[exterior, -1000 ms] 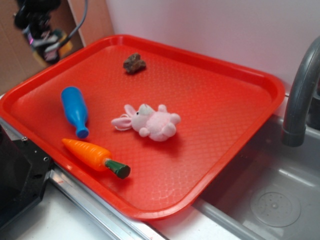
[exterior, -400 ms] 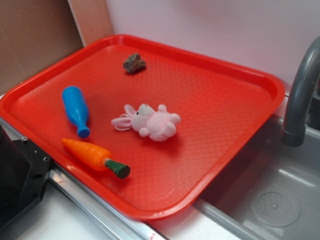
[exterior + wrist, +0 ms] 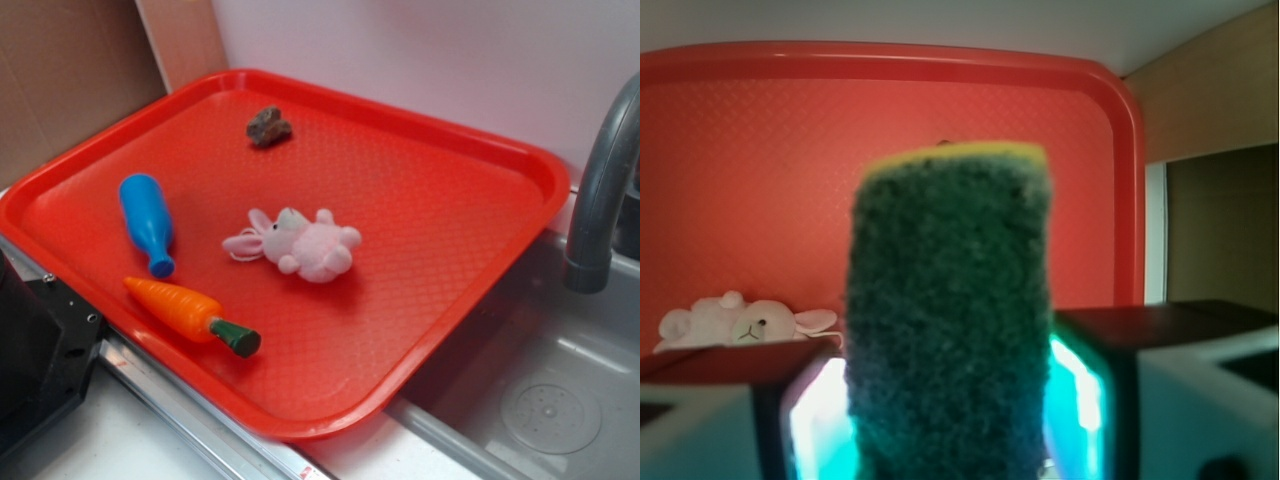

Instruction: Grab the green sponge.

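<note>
The green sponge (image 3: 950, 310) fills the middle of the wrist view, its dark green scouring face toward the camera and a thin yellow foam edge along its top. My gripper (image 3: 953, 405) is shut on it, one finger (image 3: 710, 410) on its left and one finger (image 3: 1185, 385) on its right, lifted above the red tray (image 3: 890, 60). The exterior view shows neither the gripper nor the sponge.
On the red tray (image 3: 480, 150) lie a blue bottle (image 3: 146, 220), an orange carrot (image 3: 185, 312), a pink plush rabbit (image 3: 300, 243) and a small brown-grey lump (image 3: 268, 126). A sink basin (image 3: 540, 400) with a grey faucet (image 3: 600, 190) is at the right.
The arm, seen at the exterior view's top left a second ago, has left that view. The blue bottle has shifted slightly to the left.
</note>
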Robot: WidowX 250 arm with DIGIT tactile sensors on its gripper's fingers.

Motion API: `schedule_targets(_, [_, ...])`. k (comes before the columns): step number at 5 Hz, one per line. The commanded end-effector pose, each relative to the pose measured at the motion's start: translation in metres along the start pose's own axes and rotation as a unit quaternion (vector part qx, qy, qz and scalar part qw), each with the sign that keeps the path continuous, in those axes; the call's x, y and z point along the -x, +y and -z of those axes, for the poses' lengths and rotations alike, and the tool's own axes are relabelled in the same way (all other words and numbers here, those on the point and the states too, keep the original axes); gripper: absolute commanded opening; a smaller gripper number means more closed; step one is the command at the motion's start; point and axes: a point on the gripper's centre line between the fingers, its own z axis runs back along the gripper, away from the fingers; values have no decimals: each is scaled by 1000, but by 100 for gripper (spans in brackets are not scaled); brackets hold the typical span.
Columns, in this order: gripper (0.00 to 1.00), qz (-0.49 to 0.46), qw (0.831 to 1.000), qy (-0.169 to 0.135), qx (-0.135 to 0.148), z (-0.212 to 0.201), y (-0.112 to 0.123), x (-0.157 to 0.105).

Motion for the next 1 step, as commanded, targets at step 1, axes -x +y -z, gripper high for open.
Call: schedule_targets(1, [0, -19, 999, -36, 15, -14, 9, 0])
